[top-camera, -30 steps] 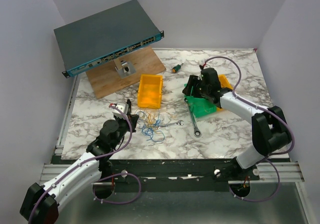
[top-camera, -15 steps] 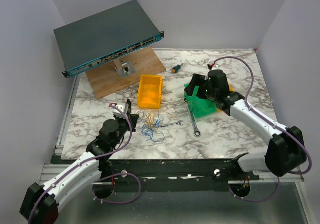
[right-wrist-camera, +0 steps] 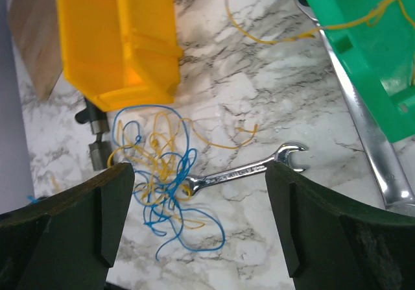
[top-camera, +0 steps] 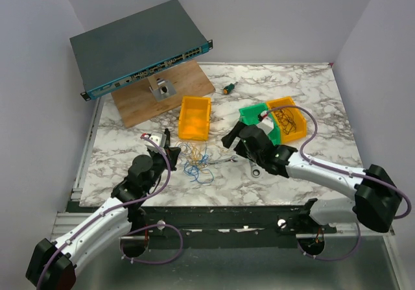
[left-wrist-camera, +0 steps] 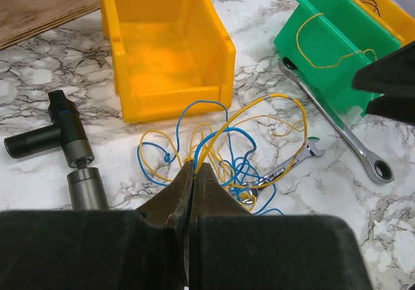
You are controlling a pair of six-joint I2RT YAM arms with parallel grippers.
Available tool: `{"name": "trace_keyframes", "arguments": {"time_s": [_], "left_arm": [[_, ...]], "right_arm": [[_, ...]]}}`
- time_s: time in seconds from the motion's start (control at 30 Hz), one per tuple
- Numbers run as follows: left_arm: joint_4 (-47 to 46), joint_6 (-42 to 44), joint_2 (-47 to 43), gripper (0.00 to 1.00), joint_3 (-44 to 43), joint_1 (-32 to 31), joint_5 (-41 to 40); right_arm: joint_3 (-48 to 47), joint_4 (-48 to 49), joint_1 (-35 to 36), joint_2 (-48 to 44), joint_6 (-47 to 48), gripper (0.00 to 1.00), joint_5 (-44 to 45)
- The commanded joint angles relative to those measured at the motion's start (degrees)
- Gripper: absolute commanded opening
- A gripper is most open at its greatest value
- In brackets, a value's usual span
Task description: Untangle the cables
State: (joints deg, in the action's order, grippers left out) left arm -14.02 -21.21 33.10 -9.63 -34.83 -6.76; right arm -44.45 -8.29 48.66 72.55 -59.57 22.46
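Note:
The cables lie as a loose tangle of thin blue and yellow wires on the marble table, in front of the yellow bin. My left gripper is at the tangle's left edge. In the left wrist view its jaws are shut on a few yellow and blue strands of the cables. My right gripper hovers open just right of the tangle. In the right wrist view it stands wide above the cables and a small wrench, holding nothing.
The small wrench touches the tangle's right side. A long ratchet wrench lies beside the green bin, which holds a yellow wire. Another yellow bin holds wires. A black fitting, a network switch and a screwdriver are nearby.
My right arm swung from over the green bin down and left to above the small wrench, and its jaws opened wide. The left gripper and the tangle stayed put.

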Motion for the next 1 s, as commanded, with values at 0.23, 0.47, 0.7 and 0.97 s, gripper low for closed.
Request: {"name": "trace_keyframes", "arguments": {"time_s": [0.23,0.47,0.7,0.97], "left_arm": [[-0.6,-0.1,-0.1,0.0,-1.1,0.3,2.1],[-0.3,-0.1,-0.4,0.0,-1.1,0.3,2.1],[-0.2,-0.1,-0.9,0.0,-1.0,0.3,1.8],[-0.4,-0.1,0.3,0.0,-1.4,0.3,2.2]], "right_arm": [[0.8,9.0,1.6,16.5,-25.0,0.86,26.2],[-5.7,9.3,1.0,25.0,-27.3,0.76,34.0],[-5.8,9.4,0.4,23.7,-27.5,0.72,36.4],[-6.7,9.4,-3.7,24.6,-26.6,0.38,31.9]]}}
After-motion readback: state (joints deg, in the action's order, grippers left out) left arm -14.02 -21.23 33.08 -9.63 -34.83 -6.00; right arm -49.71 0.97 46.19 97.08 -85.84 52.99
